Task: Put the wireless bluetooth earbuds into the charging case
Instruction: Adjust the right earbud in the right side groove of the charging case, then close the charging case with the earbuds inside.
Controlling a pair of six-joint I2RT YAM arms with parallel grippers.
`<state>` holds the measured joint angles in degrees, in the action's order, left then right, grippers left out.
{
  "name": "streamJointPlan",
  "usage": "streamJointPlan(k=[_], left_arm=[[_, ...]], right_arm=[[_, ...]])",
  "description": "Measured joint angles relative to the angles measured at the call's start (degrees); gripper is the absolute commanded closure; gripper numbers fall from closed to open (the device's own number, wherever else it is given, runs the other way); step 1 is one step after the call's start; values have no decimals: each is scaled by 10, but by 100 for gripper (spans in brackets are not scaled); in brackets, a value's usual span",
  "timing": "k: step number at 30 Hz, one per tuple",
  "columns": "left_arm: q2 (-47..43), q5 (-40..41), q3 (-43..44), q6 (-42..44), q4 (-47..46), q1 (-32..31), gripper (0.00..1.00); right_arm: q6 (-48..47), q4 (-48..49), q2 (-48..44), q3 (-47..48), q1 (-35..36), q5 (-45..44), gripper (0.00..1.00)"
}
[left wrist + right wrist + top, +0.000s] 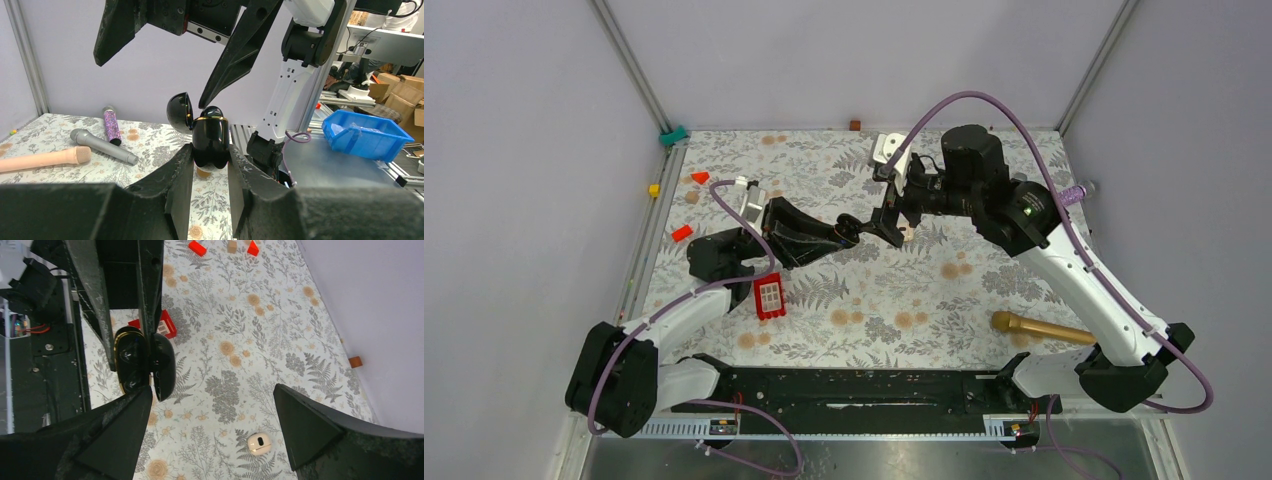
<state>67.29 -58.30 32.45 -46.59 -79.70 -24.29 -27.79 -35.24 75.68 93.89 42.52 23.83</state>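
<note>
1. The charging case (210,137), glossy black with a gold rim, is clamped by its lower body between the fingers of the left end effector (210,157). It is held upright, with the lid swung open to one side.
2. The right end effector (210,390) is spread wide with nothing between its fingers. One fingertip is close to the lid; contact cannot be told.
3. In the right wrist view, two dark hollows are seen inside the gold rim. Whether the earbuds are seated there cannot be told.
4. On the table (924,290), a red block (769,296) and a gold microphone (1039,327) are recorded, well apart.
</note>
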Motion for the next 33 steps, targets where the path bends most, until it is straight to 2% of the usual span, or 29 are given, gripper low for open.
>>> streamJointPlan(k=[13,26,33], left_arm=[[4,-2,1,-4,0,0,100],[18,-5,2,-5,3,-3,100],[19,-10,3,-5,2,-4,100]], right_arm=[[42,0,-1,-1,0,46,1],[71,33,-1,3,-9,-62,1],[71,60,-2,-42,-11,-82,0]])
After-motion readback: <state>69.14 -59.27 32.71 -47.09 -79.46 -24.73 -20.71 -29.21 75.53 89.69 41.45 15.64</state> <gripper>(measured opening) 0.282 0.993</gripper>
